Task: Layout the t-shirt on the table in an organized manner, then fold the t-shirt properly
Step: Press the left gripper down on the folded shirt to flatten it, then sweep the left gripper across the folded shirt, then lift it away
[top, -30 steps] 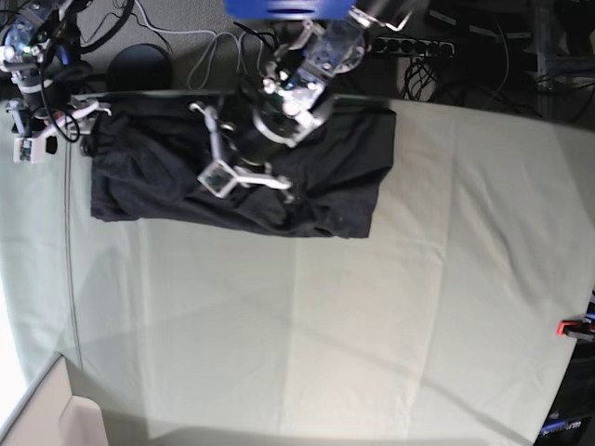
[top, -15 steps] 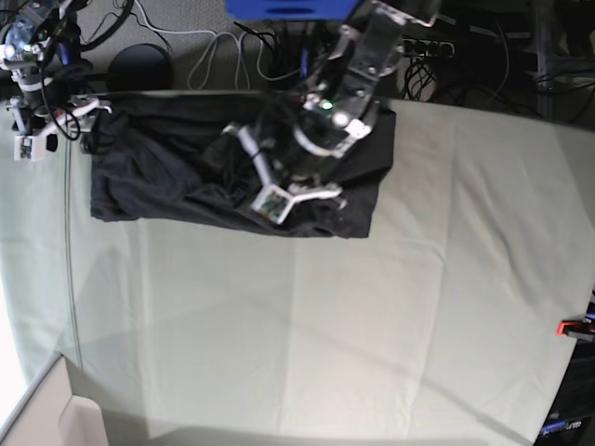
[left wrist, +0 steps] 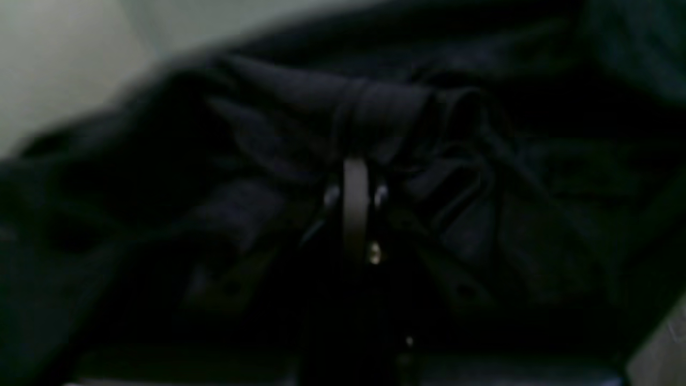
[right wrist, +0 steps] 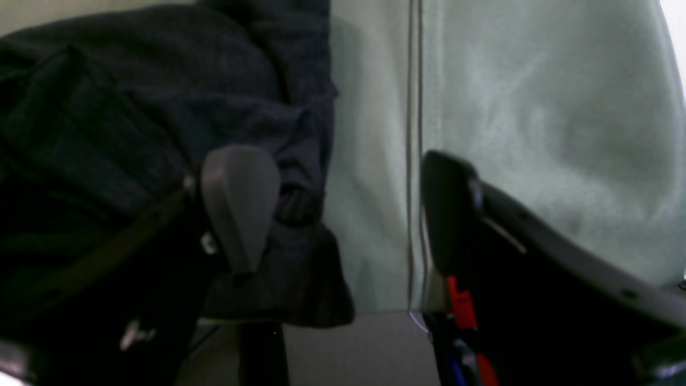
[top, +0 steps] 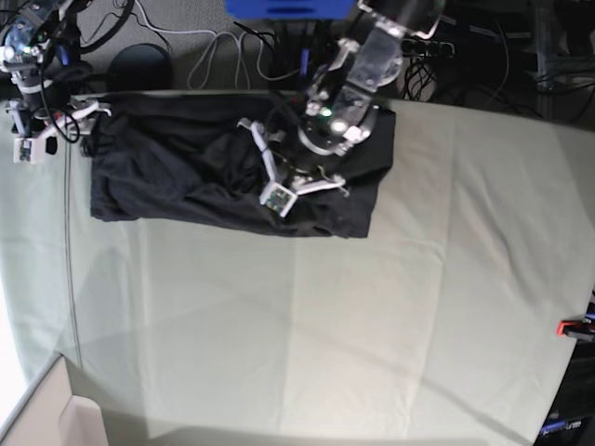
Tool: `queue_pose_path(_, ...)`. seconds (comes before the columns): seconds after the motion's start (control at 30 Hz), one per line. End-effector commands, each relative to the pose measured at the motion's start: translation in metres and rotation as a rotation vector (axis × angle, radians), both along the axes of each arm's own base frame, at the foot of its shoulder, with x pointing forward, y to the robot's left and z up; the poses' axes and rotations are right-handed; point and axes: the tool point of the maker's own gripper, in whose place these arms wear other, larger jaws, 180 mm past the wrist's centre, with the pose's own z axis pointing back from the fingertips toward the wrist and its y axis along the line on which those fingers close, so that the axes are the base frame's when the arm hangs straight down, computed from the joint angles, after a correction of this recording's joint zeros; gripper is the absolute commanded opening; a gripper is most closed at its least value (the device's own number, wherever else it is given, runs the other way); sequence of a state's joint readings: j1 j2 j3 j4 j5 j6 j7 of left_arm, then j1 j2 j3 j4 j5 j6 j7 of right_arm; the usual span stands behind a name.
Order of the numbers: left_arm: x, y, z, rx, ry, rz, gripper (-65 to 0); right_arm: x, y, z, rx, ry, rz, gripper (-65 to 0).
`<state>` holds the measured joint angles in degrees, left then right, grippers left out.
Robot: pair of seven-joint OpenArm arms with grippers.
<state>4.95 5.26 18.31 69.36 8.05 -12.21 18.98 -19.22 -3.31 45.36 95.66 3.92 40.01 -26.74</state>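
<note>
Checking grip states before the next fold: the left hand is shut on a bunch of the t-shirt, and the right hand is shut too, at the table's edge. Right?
Not quite. The right hand is open, as the right wrist view shows; its fingers stand apart beside the t-shirt. The rest holds.

Table [top: 372,307]: lying wide and flat under a pale grey-green cloth — fold creases running across it as a faint grid.
Near half: showing only bare cloth.
Far-left part: the t-shirt [top: 167,177] is lying directly on the cloth — dark, bunched, stretching as a rough band along the far edge.
T-shirt edges: its left end is sitting near the table's left side; its right end is stopping about two thirds of the way across.
Right edge: a small red clamp [top: 569,327] is gripping the cloth.
</note>
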Motion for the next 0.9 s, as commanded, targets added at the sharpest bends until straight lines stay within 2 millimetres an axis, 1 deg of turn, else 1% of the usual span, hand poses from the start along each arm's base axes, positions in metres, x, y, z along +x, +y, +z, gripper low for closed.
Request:
queue_pose_path(0.0, 0.009, -0.011, 0.007, -0.024, -0.014, -0.008, -65.0, 0.006, -0.005, 0.011, -0.012, -0.045, -0.001, -20.2)
queue_pose_path(0.03, 0.012, -0.017, 0.006, -0.034, -0.006, -0.008, -65.0, 0.007, -0.005, 0.011, -0.012, -0.047, -0.001, -20.2)
queue_pose_path(0.1, 0.019, -0.03, 0.012, -0.055, -0.012, -0.012, -65.0, 0.007, -0.005, 0.011, -0.012, -0.047, -0.001, -20.2)
queue_pose_path(0.27, 0.039, -0.034, 0.027, -0.056, -0.06, -0.025, -65.0, 0.007, -0.005, 0.011, -0.012, -0.047, -0.001, -20.2)
queue_pose_path(0.33, 0.037, -0.048, 0.034, -0.057, -0.082, -0.077, -65.0, 0.007, -0.005, 0.011, -0.013, -0.046, 0.0, -20.2)
queue_pose_path(0.4, 0.032, -0.061, 0.037, -0.056, -0.094, -0.121, -65.0, 0.006, -0.007, 0.012, -0.022, -0.044, 0.003, -20.2)
queue_pose_path(0.5, 0.027, -0.07, 0.041, -0.063, -0.108, -0.152, -65.0, 0.007, -0.009, 0.013, -0.026, -0.044, 0.005, -20.2)
queue_pose_path(0.6, 0.026, -0.085, 0.062, -0.127, -0.177, -0.175, -65.0, 0.007, -0.009, 0.013, -0.026, -0.044, 0.005, -20.2)
queue_pose_path(0.7, 0.029, -0.094, 0.096, -0.279, -0.242, -0.136, -65.0, 0.007, -0.009, 0.013, -0.026, -0.044, 0.005, -20.2)
queue_pose_path(0.77, 0.033, -0.095, 0.109, -0.324, -0.257, -0.118, -65.0, 0.007, -0.009, 0.013, -0.026, -0.044, 0.005, -20.2)
queue_pose_path(0.83, 0.036, -0.094, 0.114, -0.323, -0.26, -0.117, -65.0, 0.007, -0.009, 0.013, -0.026, -0.044, 0.005, -20.2)
queue_pose_path(0.87, 0.039, -0.09, 0.116, -0.32, -0.262, -0.105, -65.0, 0.007, -0.009, 0.013, -0.027, -0.045, 0.005, -20.2)
